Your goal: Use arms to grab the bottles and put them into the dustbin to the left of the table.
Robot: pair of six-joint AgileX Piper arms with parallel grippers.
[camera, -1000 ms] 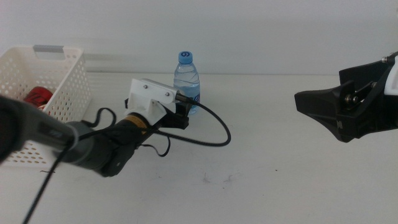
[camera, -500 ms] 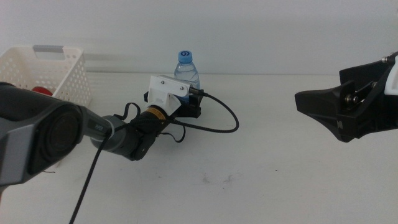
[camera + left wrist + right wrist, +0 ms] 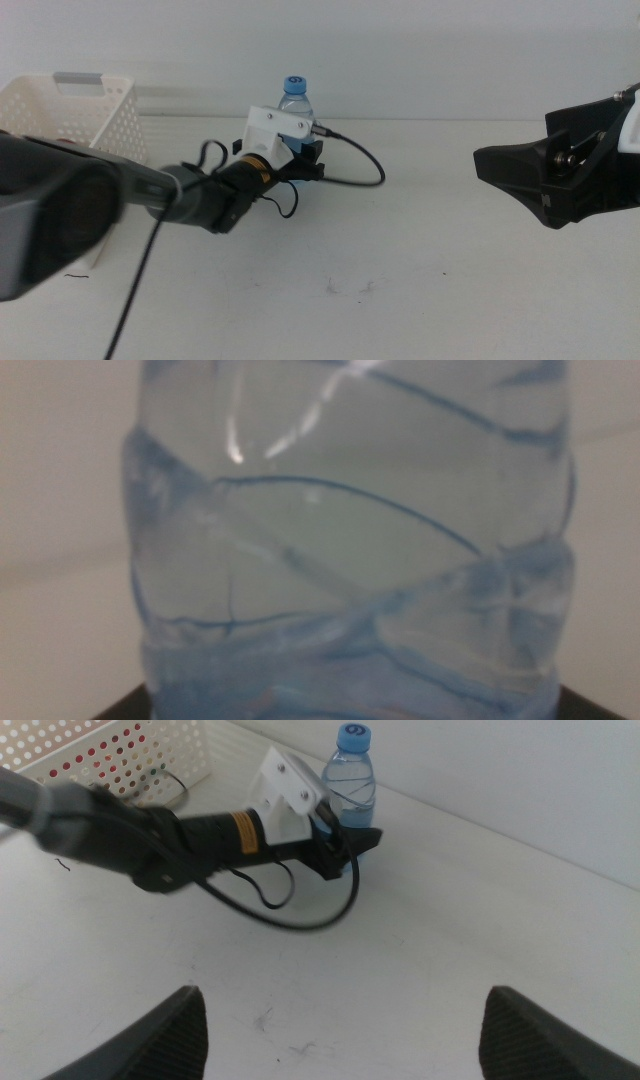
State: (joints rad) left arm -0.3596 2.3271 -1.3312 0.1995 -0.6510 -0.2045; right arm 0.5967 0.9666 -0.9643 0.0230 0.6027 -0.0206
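I am bracketing the water bottle (image 3: 297, 104) at the table's (image 3: 420, 250) far middle with my left gripper (image 3: 306, 165), jaws parted around its base for a low grip; my right gripper (image 3: 340, 1020) is waiting, spread wide.

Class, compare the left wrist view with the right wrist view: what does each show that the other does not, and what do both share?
Only the left wrist view shows the water bottle close up, its ribbed clear wall filling the picture. Only the right wrist view shows the blue cap, the left gripper at the bottle's base, the dustbin and the right gripper, open, waiting apart. Both share the bottle standing on the table.
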